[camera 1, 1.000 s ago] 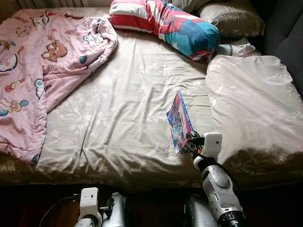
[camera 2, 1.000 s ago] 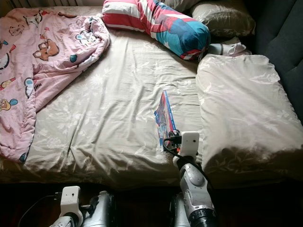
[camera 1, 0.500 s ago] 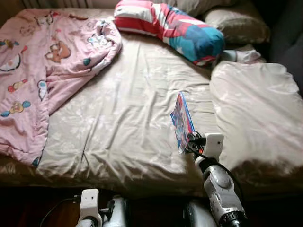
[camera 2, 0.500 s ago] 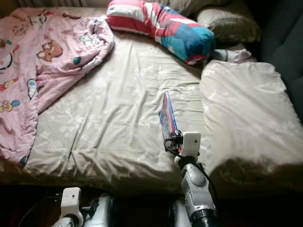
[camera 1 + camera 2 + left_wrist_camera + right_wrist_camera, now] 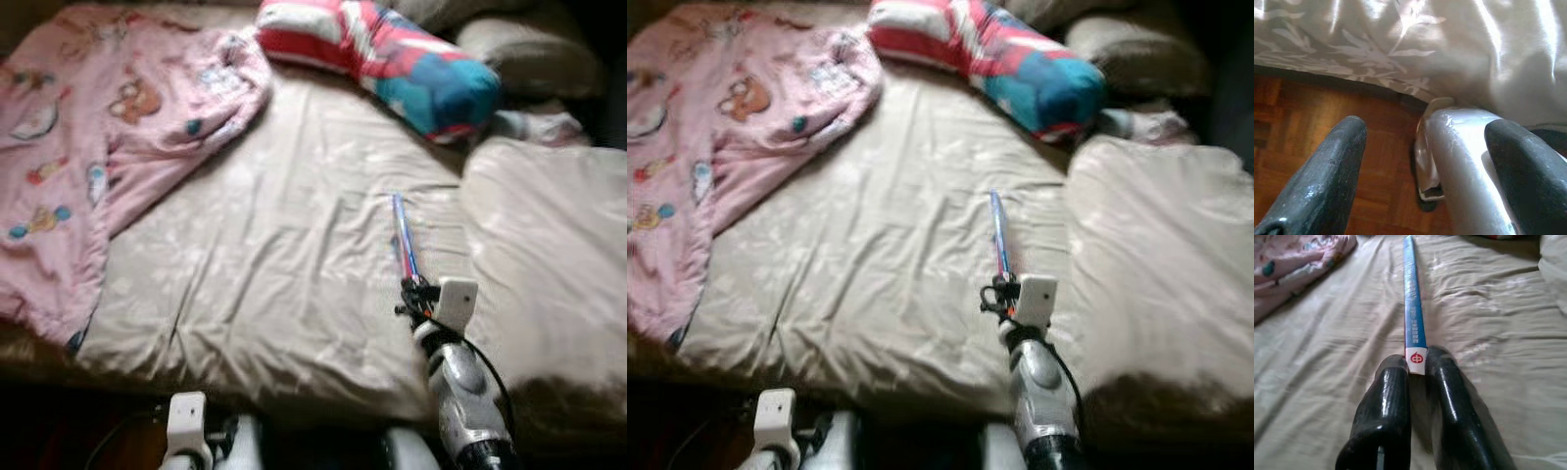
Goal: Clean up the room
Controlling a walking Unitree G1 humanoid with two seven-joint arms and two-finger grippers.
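A thin book (image 5: pixel 403 239) with a blue spine stands on edge over the beige bed sheet (image 5: pixel 274 255), seen edge-on. My right gripper (image 5: pixel 412 292) is shut on the book's near end; in the right wrist view both black fingers (image 5: pixel 1396 396) clamp the blue spine (image 5: pixel 1413 313). My left gripper (image 5: pixel 1425 161) hangs low by the bed's edge over the wooden floor (image 5: pixel 1312 112), fingers spread apart and holding nothing.
A pink cartoon blanket (image 5: pixel 88 147) lies crumpled at the left of the bed. A red, white and blue pillow (image 5: pixel 392 54) and a beige pillow (image 5: pixel 534 59) lie at the far side. A large beige pillow (image 5: pixel 549 235) lies at the right.
The book has turned from showing its cover to standing edge-on, lifted in my right gripper. The camera has shifted and the picture has blurred. The left arm hangs as before.
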